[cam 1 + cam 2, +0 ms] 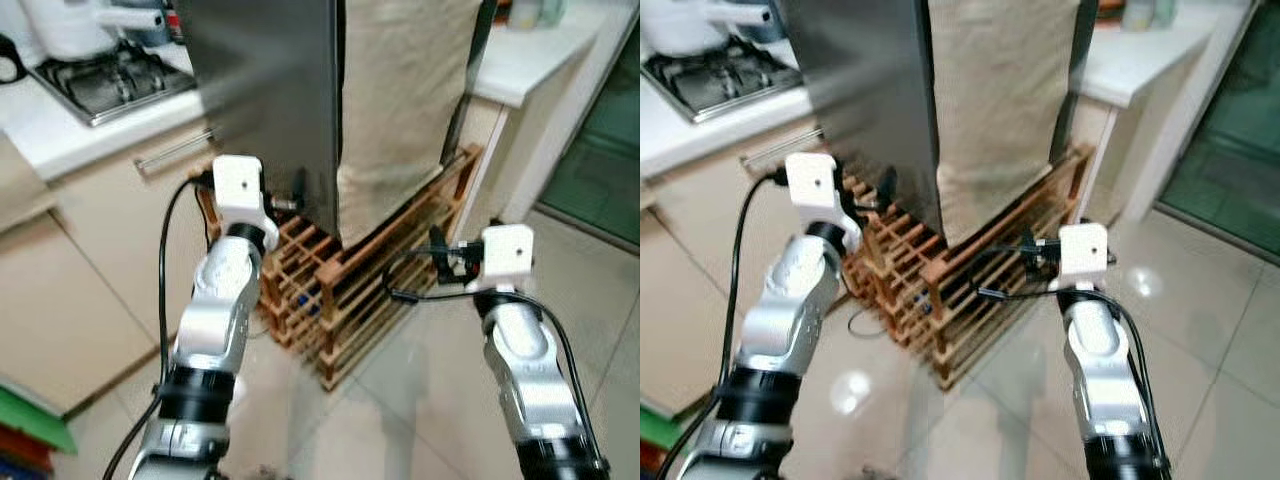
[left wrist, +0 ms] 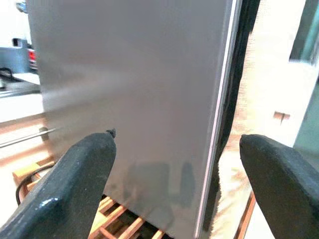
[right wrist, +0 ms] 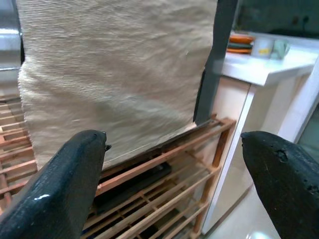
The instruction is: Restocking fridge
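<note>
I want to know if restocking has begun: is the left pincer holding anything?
No: in the left wrist view the left pincer is open with nothing between its black fingers, facing the grey metal fridge door.

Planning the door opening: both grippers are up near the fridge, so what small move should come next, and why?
Probably ease the left gripper forward onto the fridge door edge. Its fingers are open, empty, facing the grey panel beside the dark gap. The right gripper, also open, faces the beige cloth above the wooden rack.

Home kitchen, gas hob (image 1: 105, 80), white counter (image 1: 60, 135), steel fridge (image 1: 270, 100), tiled floor (image 1: 420, 400)
</note>
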`<state>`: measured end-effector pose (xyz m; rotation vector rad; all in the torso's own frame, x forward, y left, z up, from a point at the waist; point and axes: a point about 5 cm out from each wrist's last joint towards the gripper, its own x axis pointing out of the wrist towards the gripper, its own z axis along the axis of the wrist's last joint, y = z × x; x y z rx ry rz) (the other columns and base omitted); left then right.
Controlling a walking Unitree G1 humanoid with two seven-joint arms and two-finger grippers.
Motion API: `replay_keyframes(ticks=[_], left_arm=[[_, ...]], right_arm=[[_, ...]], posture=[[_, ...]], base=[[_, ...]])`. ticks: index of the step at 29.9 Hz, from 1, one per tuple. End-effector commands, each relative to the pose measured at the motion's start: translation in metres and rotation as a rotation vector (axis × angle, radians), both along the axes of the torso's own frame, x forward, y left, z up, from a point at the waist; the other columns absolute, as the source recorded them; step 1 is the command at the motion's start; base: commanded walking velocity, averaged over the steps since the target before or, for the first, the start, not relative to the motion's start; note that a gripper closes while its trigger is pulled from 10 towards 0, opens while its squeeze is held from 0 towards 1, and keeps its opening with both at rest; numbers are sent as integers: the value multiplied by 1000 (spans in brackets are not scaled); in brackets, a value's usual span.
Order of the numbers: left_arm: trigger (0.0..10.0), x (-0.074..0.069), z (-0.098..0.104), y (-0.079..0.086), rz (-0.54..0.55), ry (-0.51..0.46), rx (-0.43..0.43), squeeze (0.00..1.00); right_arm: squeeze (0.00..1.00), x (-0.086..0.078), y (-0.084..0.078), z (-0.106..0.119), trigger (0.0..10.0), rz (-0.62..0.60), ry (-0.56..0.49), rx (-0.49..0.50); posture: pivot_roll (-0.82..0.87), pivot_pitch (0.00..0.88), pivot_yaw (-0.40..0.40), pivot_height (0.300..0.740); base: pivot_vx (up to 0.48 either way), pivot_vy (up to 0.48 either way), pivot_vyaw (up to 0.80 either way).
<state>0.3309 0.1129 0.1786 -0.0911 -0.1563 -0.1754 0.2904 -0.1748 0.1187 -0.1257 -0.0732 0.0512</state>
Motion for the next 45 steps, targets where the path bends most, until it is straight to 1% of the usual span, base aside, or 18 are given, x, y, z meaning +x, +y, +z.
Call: replay_keyframes(ticks=[1, 5, 8, 13, 16, 17, 19, 20, 21, 22, 23, 25, 26, 27, 29, 31, 36, 45], left_arm=[[10000, -1, -6, 8, 26, 16, -11, 0], [10000, 4, -6, 12, 52, 33, -56, 0], [10000, 9, -3, 7, 3, 24, -10, 0], [10000, 16, 4, 11, 18, -4, 18, 0], [10000, 4, 7, 17, 6, -58, 23, 0], [10000, -5, 10, 20, -7, -92, 17, 0], [10000, -40, 6, 37, -1, -122, 41, 0], [10000, -40, 6, 37, -1, -122, 41, 0], [10000, -53, -4, 46, 42, -52, 1, 0], [10000, -53, -4, 46, 42, -52, 1, 0], [10000, -73, -16, 56, 87, 6, 13, 0], [10000, -81, -21, 61, 103, 29, 32, 0], [10000, -92, -34, 81, 188, 111, 6, 0], [10000, -95, -33, 86, 205, 104, 10, 0], [10000, -96, -32, 88, 211, 92, 15, 0], [10000, -88, -12, 70, 125, -13, 5, 0], [10000, -83, 2, 59, 91, -46, 15, 0], [10000, -73, 17, 48, 75, -110, 24, 0]], right_arm=[[0, 2, 6, 3, 10000, 27, -12, 6], [0, 6, 2, -2, 10000, 1, 26, 22], [0, 8, 5, 1, 10000, 14, 16, 17], [0, 9, 12, 3, 10000, 44, 3, 11], [0, 7, 8, 12, 10000, 9, -58, -10], [0, 2, 4, 21, 10000, -16, -113, -23], [0, -26, -9, 38, 10000, -86, -206, -50], [0, -26, -9, 38, 10000, -86, -206, -50], [0, -39, -13, 34, 10000, -97, -184, -39], [0, -39, -13, 34, 10000, -97, -184, -39], [0, -55, -18, 27, 10000, -110, -140, -29], [0, -61, -20, 23, 10000, -116, -117, -26], [0, -72, -25, 15, 10000, -110, -74, -38], [0, -74, -26, 13, 10000, -101, -64, -39], [0, -75, -25, 12, 10000, -94, -60, -39], [0, -67, -15, 14, 10000, -52, -70, -26], [0, -61, -2, 25, 10000, -16, -111, -30], [0, -49, -4, 24, 10000, -20, -92, -21]], posture=[[-41, 0, 46, 740], [-32, 0, 26, 740], [-25, 0, 15, 740], [-24, 0, 18, 740], [-26, 0, 24, 740], [-22, 0, 25, 740], [-15, 0, 27, 740], [-15, 0, 27, 740], [-12, 0, 25, 740], [-12, 0, 25, 740], [-7, 0, 26, 740], [-5, 0, 27, 740], [0, 0, 24, 740], [6, 0, 24, 740], [7, 0, 24, 740], [10, 0, 22, 740], [8, 0, 23, 740], [-6, 0, 23, 740]], base=[[0, -461, 638], [0, -115, 333], [0, 0, 0], [0, 0, 0], [0, 0, 0], [0, 0, 0], [0, 0, 0], [0, 0, 0], [0, 0, 0], [0, 0, 0], [0, 0, 0], [0, 0, 0], [0, 0, 0], [0, 0, 0], [0, 0, 0], [127, 0, 0], [406, 0, 0], [480, 0, 0]])
